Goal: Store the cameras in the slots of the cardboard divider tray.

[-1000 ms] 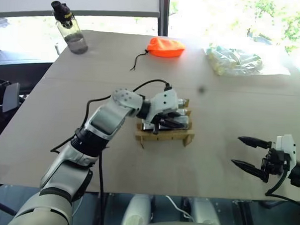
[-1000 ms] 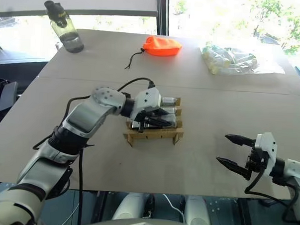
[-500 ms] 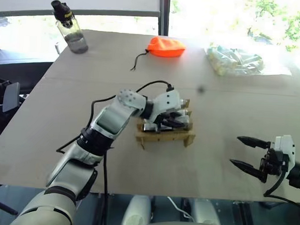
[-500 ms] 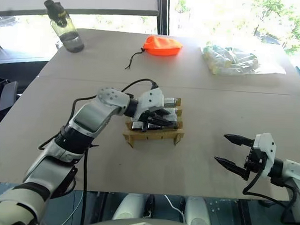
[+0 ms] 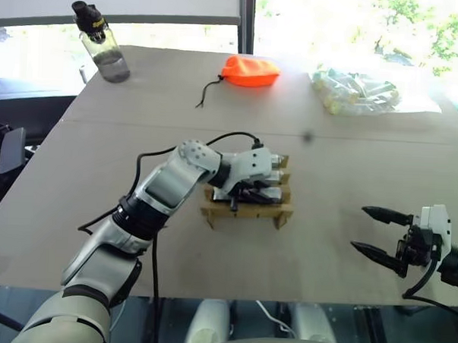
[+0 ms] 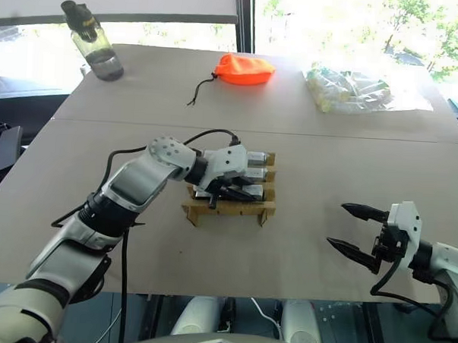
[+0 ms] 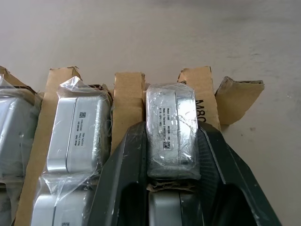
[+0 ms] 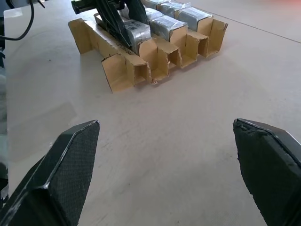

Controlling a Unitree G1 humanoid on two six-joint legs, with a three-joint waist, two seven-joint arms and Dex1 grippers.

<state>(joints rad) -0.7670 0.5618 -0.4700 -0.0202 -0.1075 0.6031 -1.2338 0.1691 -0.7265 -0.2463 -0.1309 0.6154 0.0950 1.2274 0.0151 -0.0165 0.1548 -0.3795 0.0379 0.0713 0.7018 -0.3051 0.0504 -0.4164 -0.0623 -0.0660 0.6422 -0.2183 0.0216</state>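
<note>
Two fingers of the left end effector (image 7: 171, 188) pinch a wrapped silver block (image 7: 170, 129) in a tray (image 5: 246, 212) slot at frame centre. Right end effector (image 5: 377, 233), lower right, hangs spread over bare tabletop (image 5: 328, 161), well apart from the tray.

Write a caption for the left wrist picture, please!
Left hand closed on a wrapped silver block in the cardboard tray.
</note>
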